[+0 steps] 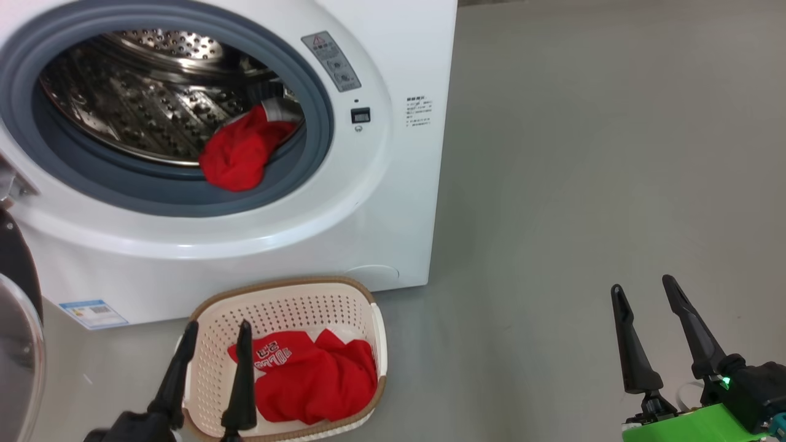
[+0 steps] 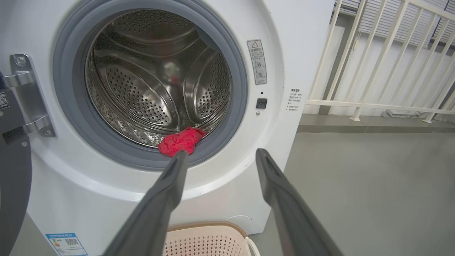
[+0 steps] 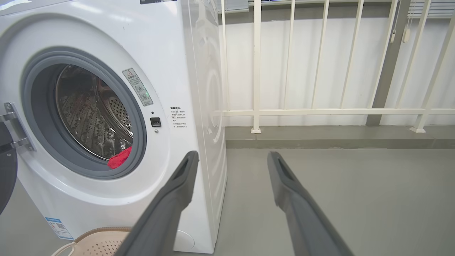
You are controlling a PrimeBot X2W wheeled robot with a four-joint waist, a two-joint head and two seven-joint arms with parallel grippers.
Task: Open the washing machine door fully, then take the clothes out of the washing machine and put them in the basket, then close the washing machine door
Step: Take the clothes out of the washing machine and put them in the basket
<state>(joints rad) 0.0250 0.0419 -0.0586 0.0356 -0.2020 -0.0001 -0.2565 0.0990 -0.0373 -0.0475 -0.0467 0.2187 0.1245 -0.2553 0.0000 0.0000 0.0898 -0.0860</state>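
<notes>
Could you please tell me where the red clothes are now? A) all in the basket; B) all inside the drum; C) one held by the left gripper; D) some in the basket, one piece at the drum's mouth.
D: red clothes lie in the basket, and another red piece rests at the washing machine mouth.

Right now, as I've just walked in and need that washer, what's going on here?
The robot is unloading the washing machine into the basket on the floor in front of it. The door is swung open to the left. One red garment with white lettering lies in the basket; another red piece sits at the front lip of the drum. Both grippers are open and empty: the left gripper near the basket, the right gripper off to the side.
</notes>
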